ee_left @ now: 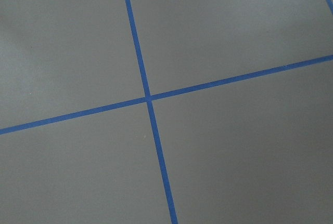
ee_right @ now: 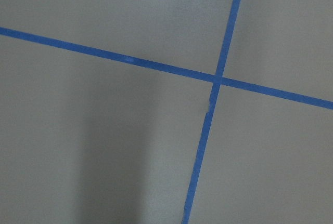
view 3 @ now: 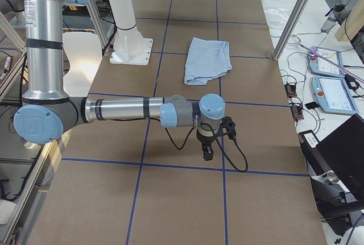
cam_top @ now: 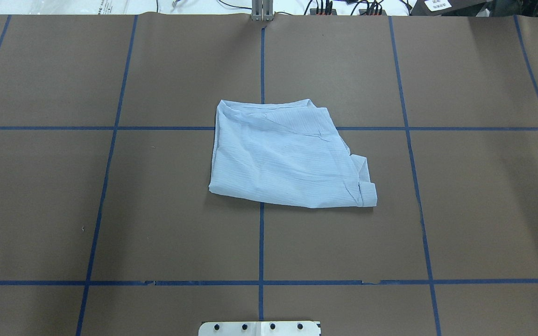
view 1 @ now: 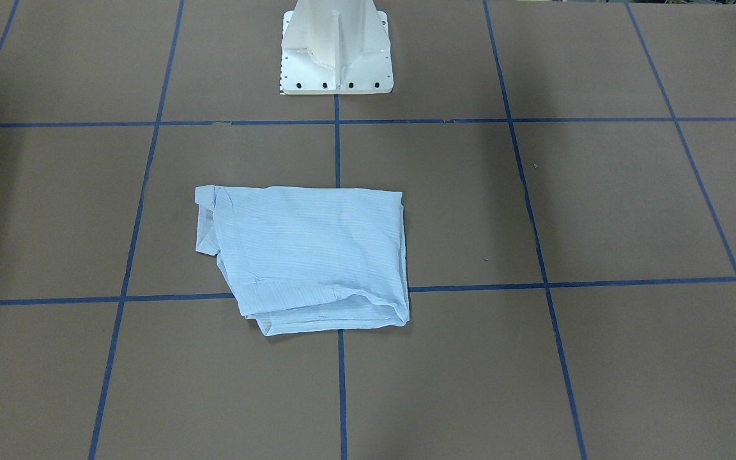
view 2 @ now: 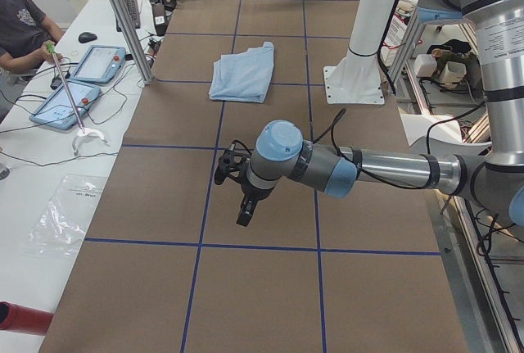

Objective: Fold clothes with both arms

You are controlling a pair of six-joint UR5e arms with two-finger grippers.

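Brown, blue-taped table (cam_top: 180,70) bears one folded pale blue shirt (cam_top: 283,154).

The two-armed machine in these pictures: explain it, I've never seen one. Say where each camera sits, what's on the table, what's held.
This is a two-armed robot at a brown table marked with blue tape. Two cameras look down from above, two from the table's ends, one from each wrist, showing only table and tape. A folded pale blue shirt lies mid-table. The left tool and right tool hang apart from it, nothing visibly held; open or shut cannot be told.
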